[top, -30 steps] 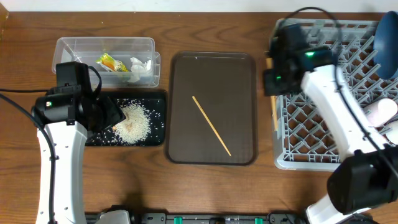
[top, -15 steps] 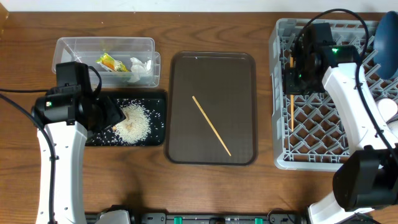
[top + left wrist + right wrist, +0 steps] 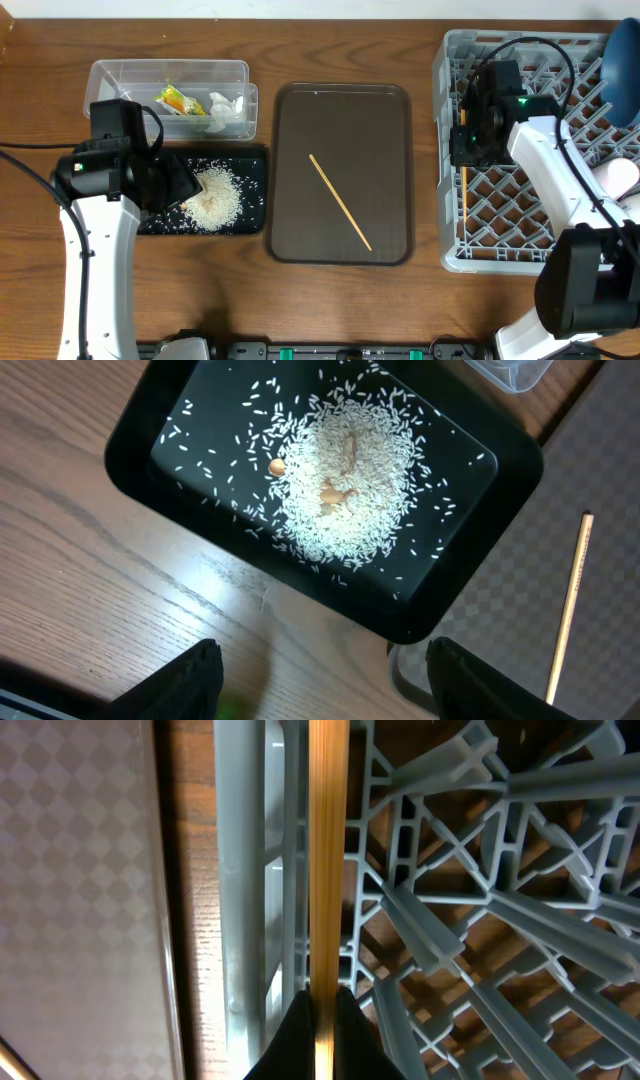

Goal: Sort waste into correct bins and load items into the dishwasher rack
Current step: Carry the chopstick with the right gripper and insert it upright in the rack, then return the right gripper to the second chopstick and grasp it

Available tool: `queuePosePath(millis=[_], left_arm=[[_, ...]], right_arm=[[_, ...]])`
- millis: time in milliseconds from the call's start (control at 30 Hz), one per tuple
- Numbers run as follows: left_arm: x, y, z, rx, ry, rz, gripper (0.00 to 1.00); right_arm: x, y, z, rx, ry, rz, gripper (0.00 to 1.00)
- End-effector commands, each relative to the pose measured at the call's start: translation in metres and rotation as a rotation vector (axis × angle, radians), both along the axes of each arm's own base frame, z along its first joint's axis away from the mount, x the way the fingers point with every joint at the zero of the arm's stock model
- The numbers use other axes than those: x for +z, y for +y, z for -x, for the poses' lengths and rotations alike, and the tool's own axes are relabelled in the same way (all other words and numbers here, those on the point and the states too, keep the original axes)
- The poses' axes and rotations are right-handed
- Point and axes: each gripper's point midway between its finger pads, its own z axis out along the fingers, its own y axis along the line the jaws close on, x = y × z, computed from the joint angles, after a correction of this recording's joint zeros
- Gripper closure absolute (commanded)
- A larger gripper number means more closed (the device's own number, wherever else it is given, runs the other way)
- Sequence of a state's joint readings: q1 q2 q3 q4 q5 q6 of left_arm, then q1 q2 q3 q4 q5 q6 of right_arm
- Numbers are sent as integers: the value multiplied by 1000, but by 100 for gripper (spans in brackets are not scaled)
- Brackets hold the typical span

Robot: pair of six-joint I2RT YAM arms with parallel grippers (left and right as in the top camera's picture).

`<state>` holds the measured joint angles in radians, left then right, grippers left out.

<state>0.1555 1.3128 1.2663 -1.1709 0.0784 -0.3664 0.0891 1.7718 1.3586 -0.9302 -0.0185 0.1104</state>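
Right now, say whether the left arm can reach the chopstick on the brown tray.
Probably yes: the left gripper hangs open and empty, and the chopstick lies uncovered nearby on the brown tray.

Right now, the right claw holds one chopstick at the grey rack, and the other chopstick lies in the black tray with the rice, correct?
No: the other chopstick lies on the brown serving tray, as the overhead view shows. The right claw does hold one chopstick at the grey rack.
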Motion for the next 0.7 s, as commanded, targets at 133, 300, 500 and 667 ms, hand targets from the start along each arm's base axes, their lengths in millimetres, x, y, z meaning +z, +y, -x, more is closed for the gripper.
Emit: queuePosePath(millis=[133, 300, 500, 667], left_arm=[[-1, 2, 1, 10, 6, -6, 32], [-1, 2, 2, 10, 9, -5, 32], [-2, 2, 5, 10, 20, -4, 32], [-2, 2, 5, 10, 21, -4, 32]], right_arm=[[-3, -6, -1, -6, 0, 12, 78], [-1, -5, -5, -6, -16, 11, 71], [31, 3, -21, 12, -77, -29, 64], [78, 26, -37, 66, -174, -123, 59]])
